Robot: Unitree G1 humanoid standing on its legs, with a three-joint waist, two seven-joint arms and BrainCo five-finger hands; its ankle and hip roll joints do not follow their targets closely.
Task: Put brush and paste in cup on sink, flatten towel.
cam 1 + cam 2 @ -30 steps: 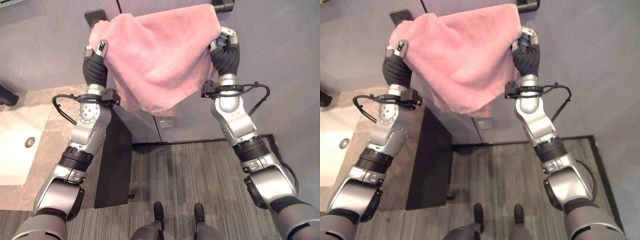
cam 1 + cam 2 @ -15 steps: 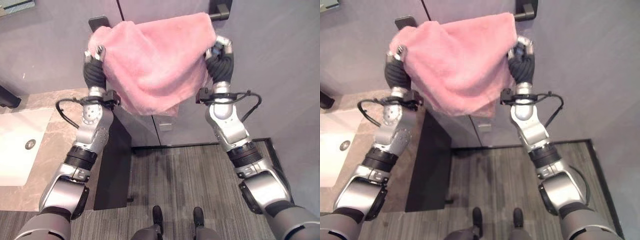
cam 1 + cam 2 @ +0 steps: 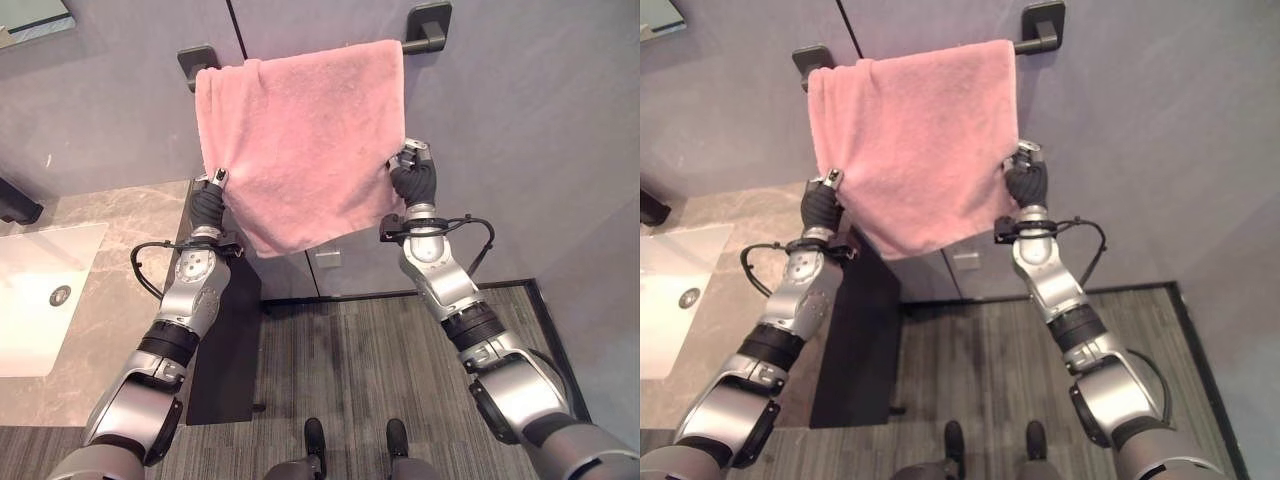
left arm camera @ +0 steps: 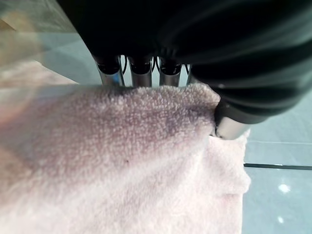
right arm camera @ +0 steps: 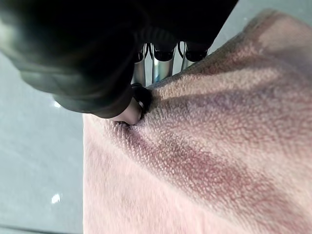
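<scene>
Left hand (image 3: 212, 190) and right hand (image 3: 412, 170) are each pinching a side edge of the pink towel (image 3: 300, 140), pulling downward so it is hanging flat over the wall rail (image 3: 425, 30).

Towel (image 3: 300, 140) fluffy pink terry cloth; countertop (image 3: 110, 250) polished marble

Towel rail (image 3: 412, 42) mostly under towel (image 3: 300, 140)

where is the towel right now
The pink towel hangs over the wall bar, right of the sink, with each hand pinching a side edge.
</scene>
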